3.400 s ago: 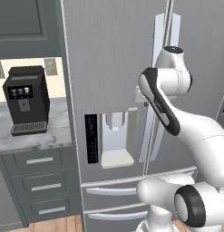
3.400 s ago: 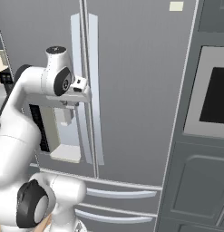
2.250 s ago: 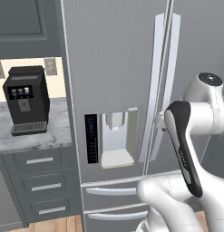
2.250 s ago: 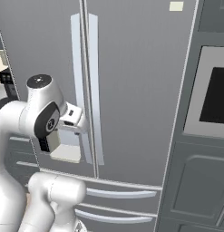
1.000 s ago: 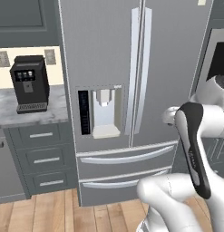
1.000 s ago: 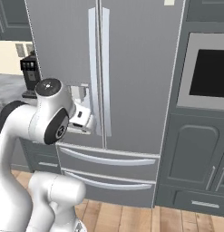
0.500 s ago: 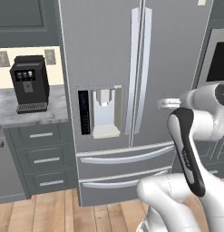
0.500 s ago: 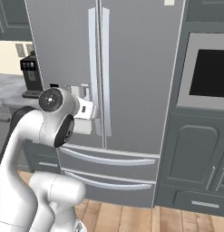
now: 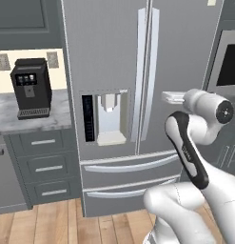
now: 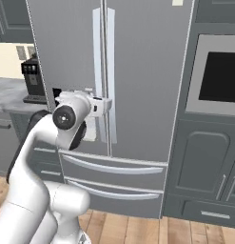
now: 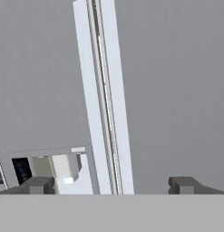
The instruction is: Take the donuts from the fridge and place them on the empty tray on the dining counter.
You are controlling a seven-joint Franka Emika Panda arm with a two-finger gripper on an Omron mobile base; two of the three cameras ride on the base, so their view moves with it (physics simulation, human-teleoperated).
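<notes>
Arm swung toward fridge (image 9: 138, 71) handles since 1 s ago, gripper (image 11: 111, 185) spread wide, empty, doors shut

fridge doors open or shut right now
Shut. Both doors of the fridge sit flush, their long handles side by side at the centre seam, no interior showing.

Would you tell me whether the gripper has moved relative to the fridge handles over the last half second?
Yes. The gripper has swung toward the fridge handles.
</notes>
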